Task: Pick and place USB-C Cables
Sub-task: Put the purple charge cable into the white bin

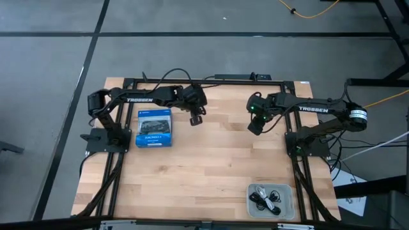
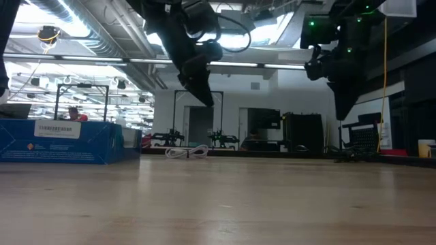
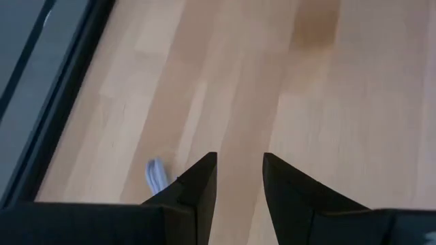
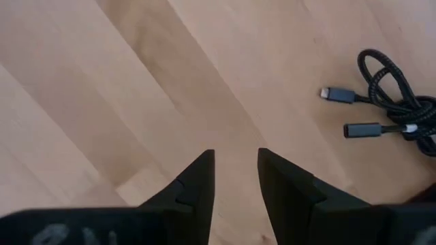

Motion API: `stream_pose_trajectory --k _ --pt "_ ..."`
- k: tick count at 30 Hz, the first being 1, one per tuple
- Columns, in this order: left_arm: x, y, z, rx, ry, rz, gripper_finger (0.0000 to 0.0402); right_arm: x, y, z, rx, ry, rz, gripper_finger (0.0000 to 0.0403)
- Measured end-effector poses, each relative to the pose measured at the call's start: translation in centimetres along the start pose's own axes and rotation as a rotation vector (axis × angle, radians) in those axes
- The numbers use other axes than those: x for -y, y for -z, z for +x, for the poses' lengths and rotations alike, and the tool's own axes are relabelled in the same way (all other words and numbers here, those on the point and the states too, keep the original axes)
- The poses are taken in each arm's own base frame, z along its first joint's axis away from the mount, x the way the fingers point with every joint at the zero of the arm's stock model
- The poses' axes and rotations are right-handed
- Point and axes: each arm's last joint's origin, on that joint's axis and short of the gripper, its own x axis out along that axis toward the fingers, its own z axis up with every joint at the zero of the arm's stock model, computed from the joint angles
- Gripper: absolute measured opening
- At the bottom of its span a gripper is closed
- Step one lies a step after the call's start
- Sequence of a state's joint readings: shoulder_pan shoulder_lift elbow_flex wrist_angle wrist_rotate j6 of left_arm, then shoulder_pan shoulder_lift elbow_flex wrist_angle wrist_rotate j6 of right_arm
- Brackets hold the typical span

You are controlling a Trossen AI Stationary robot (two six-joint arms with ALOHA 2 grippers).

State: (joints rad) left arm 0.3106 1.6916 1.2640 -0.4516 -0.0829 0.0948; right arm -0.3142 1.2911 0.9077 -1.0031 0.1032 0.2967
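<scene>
My left gripper (image 1: 197,119) hangs open and empty above the table's far middle, right of the blue box (image 1: 154,128). A pale USB-C cable (image 2: 187,152) lies on the wood below it. In the left wrist view only its end (image 3: 157,175) shows, beside my left gripper (image 3: 240,178). My right gripper (image 1: 255,125) hangs open and empty above the far right. A black braided USB-C cable (image 4: 395,102) lies coiled on the wood off to one side of my right gripper (image 4: 236,173). More cables, black and pale, lie in the tray (image 1: 289,191).
The blue box (image 2: 61,141) rests flat on the table's left part. The clear tray stands at the near right corner. A black frame (image 1: 211,82) runs along the table's far edge and sides. Bare wood (image 1: 204,166) fills the middle.
</scene>
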Motion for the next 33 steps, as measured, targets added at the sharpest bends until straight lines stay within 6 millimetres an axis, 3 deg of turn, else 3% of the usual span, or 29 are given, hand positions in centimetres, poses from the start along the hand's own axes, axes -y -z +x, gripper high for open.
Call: stream_pose_trajectory --k 17,26,33 --pt "-4.6 1.8 6.1 -0.054 -0.079 -0.091 0.0111 1.8 -0.6 0.2 0.007 0.016 0.043 0.0116" --pt "-7.3 3.6 6.6 -0.158 -0.120 -0.226 0.0111 1.8 -0.6 0.2 0.008 0.015 0.044 0.0116" --pt "-7.6 5.5 7.6 -0.301 -0.075 -0.239 0.0111 1.8 -0.6 0.2 0.013 0.014 0.045 0.0116"
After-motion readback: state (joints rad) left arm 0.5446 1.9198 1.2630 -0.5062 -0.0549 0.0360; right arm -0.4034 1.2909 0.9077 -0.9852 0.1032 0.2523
